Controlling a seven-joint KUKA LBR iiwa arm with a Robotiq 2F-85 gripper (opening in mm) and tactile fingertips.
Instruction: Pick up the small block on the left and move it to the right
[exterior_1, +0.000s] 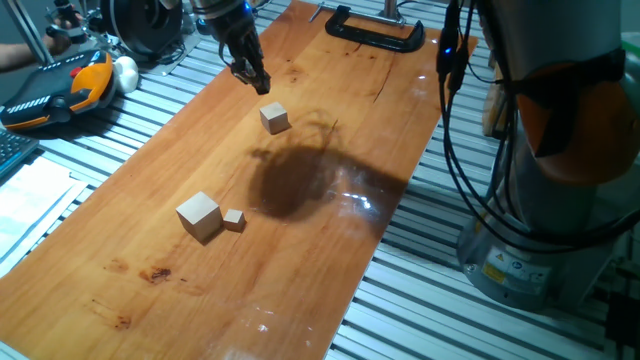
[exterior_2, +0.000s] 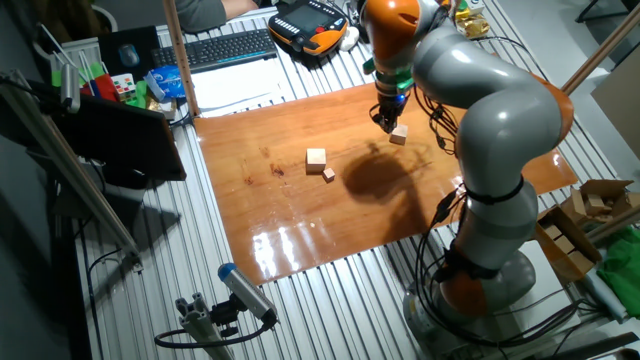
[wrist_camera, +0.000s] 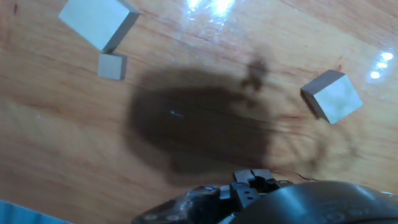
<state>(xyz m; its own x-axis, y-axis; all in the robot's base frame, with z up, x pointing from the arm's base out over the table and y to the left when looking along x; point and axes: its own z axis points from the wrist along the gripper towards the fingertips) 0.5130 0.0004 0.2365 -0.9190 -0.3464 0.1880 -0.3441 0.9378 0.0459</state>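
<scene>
The small block (exterior_1: 274, 118) is a plain pale wooden cube lying on the wooden tabletop (exterior_1: 330, 230), with nothing touching it. My gripper (exterior_1: 259, 81) hangs high above the tabletop, toward the table's far edge, fingers drawn together and holding nothing. In the other fixed view the gripper (exterior_2: 384, 121) looks right next to the small block (exterior_2: 399, 134). The hand view puts the small block (wrist_camera: 331, 95) at the right, clear of the fingers, and only the gripper's tip (wrist_camera: 252, 180) peeks in at the bottom edge.
A bigger pale cube (exterior_1: 199, 215) and a tiny cube (exterior_1: 234, 219) sit side by side nearer the front. A black clamp (exterior_1: 375, 32) lies near the far table edge. An orange teach pendant (exterior_1: 60, 90) and cables lie off the board. The arm's base (exterior_1: 545, 200) stands beside it.
</scene>
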